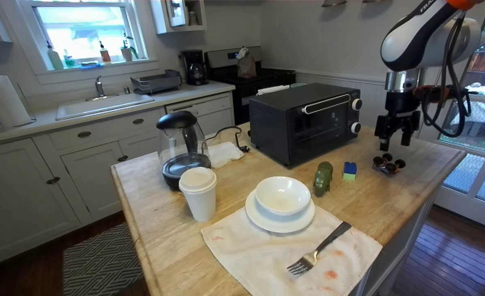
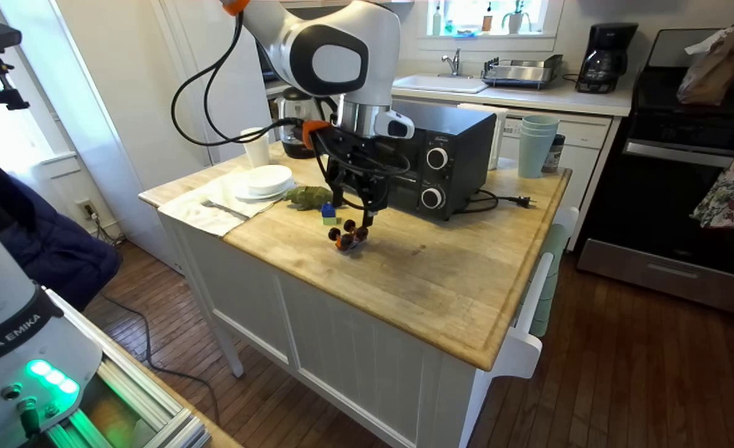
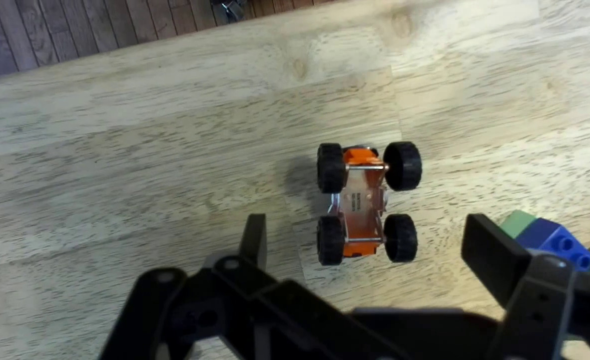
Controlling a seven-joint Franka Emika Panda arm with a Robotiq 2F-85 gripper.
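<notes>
gripper (image 3: 367,245) spread wide, nothing held, above upturned toy car (image 3: 360,205); car not yet gripped, lying on wooden tabletop (image 3: 174,140).

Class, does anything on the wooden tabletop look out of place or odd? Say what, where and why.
Yes: beneath the open end effector, the toy car lies upside down, its wheels in the air. Also, the cloth under the fork bears reddish blotches, which look like stains.
</notes>
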